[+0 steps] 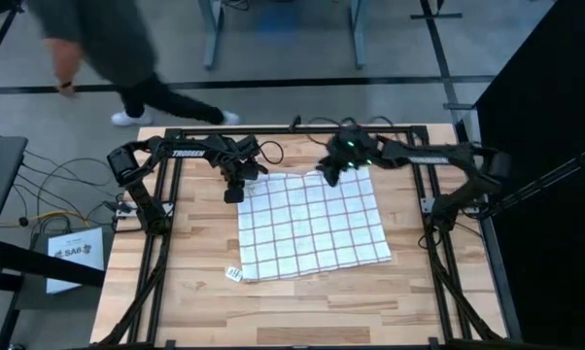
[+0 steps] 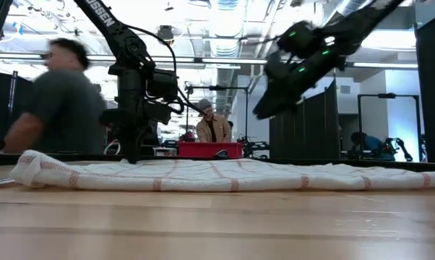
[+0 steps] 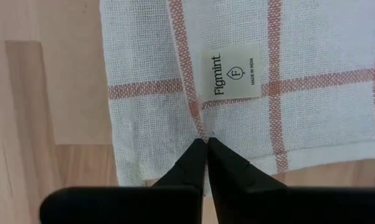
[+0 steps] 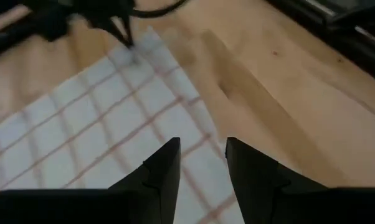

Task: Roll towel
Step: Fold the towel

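Observation:
The towel (image 1: 312, 226), white with a thin-lined grid, lies spread flat on the wooden table; in the low view the towel (image 2: 217, 175) is a low, slightly rumpled strip. My left gripper (image 1: 234, 194) is down at the towel's far left corner, shut, its tips (image 3: 206, 142) on the cloth just below a sewn-on label (image 3: 235, 73). My right gripper (image 1: 329, 177) hovers open above the towel's far edge, well clear of the cloth in the low view (image 2: 264, 108). Its fingers (image 4: 203, 149) have nothing between them. My left gripper's shut fingertips (image 3: 197, 149) meet on the towel near its far left corner (image 3: 203, 127), close to the hem and the label. A grid line in the cloth bends in toward the tips there. The fingers come from above, pointing down. The towel lies flat on the table.
A person (image 1: 127, 58) walks past beyond the table's far edge. A small white tag (image 1: 234, 274) lies on the wood by the towel's near left corner. Black frame rails (image 1: 166, 243) run along the table's left and right sides. Bare wood lies near the front edge.

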Available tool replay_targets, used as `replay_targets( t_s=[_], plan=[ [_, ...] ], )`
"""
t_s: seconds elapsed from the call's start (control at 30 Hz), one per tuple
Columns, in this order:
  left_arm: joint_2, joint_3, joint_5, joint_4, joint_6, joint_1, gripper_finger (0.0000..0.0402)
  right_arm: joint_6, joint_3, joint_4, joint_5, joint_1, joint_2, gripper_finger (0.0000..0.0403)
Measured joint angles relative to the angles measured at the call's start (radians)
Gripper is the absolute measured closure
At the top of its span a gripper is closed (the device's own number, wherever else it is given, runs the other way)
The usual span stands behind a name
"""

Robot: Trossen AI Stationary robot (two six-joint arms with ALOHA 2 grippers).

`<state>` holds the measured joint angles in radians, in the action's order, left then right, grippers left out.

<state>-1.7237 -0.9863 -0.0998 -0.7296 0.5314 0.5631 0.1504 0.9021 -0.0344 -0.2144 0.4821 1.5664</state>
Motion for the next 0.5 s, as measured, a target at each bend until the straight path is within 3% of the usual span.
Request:
replay_targets(
  t_s=[0.23,0.5],
  plan=[
    [0.000,0.000,0.000,-0.011,-0.001,-0.001,0.0401,-0.101,0.229,-0.212,-0.017,0.055,0.264,0.0284],
    [0.000,0.000,0.000,-0.019,-0.006,-0.001,0.0401,-0.166,0.249,-0.302,-0.019,0.081,0.305,0.0284]
  ],
)
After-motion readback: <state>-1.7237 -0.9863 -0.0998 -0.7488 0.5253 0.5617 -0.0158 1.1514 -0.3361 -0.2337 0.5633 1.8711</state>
